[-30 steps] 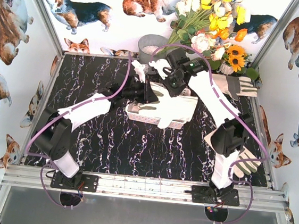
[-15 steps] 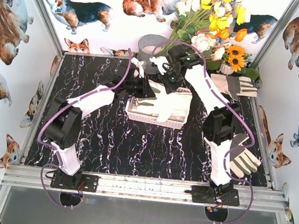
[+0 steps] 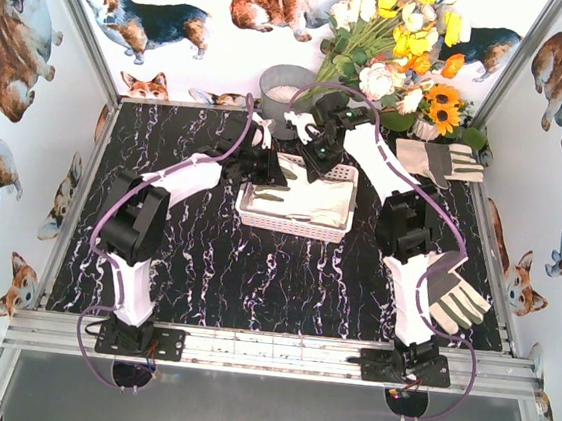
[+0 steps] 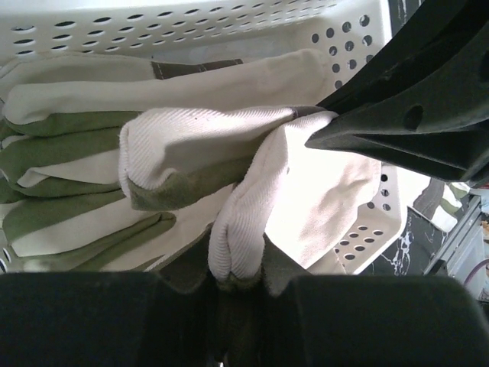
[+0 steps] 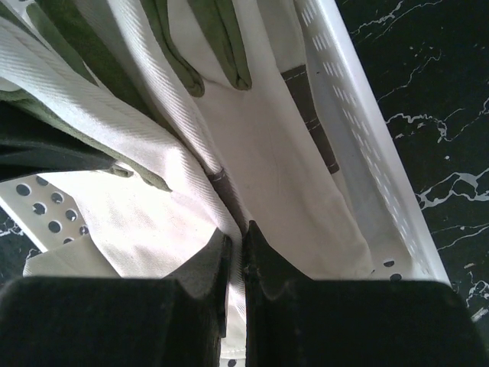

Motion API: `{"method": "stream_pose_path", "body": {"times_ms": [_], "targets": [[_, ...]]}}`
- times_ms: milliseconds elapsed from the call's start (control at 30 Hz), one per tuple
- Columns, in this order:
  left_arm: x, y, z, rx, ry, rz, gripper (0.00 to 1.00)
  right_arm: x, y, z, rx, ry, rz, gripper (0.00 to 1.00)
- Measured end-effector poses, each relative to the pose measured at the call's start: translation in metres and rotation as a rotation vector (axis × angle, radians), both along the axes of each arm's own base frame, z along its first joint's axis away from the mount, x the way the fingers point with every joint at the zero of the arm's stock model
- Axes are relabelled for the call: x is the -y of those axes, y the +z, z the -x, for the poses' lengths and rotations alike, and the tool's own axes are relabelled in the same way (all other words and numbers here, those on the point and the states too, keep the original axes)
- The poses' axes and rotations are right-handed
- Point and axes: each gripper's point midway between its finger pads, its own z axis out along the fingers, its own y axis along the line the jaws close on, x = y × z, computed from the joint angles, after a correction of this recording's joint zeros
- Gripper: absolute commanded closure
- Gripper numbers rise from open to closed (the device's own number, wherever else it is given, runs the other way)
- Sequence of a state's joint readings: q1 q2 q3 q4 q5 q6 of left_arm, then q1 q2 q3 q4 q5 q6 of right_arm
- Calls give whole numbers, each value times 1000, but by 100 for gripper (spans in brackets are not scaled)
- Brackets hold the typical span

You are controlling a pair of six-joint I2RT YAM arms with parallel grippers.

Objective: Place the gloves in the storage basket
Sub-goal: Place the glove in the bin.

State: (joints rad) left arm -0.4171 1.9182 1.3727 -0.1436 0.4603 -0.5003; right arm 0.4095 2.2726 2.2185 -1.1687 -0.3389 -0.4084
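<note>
Gloves (image 3: 302,201) lie piled inside the storage basket (image 3: 289,227) in the middle of the marbled table (image 3: 204,273). Both arms pinch the top glove (image 4: 252,191) over the basket's far end. The left gripper (image 4: 241,279) is clamped narrowly on a fabric fold, and the right gripper (image 5: 235,248) is nearly closed on the pale cuff. Outside the basket, a far glove (image 3: 454,161) lies at the right rear and a near glove (image 3: 455,301) beside the right arm.

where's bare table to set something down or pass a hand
Bare table runs in front of the basket, between the two arms, and in the far left corner. Crowded: the basket's far side, where left gripper and right gripper pinch a glove, and the right edge, with two loose gloves.
</note>
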Motion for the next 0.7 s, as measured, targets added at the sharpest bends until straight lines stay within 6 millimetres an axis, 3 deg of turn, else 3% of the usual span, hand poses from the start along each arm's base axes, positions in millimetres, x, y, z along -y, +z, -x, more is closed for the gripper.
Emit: {"method": "stream_pose_path", "body": {"times_ms": [533, 700], "targets": [[-1, -29, -20, -3, -11, -42, 100, 2, -26, -19, 19, -42, 38, 100], [-4, -34, -25, 10, -5, -68, 84, -1, -34, -26, 30, -56, 34, 100]]}}
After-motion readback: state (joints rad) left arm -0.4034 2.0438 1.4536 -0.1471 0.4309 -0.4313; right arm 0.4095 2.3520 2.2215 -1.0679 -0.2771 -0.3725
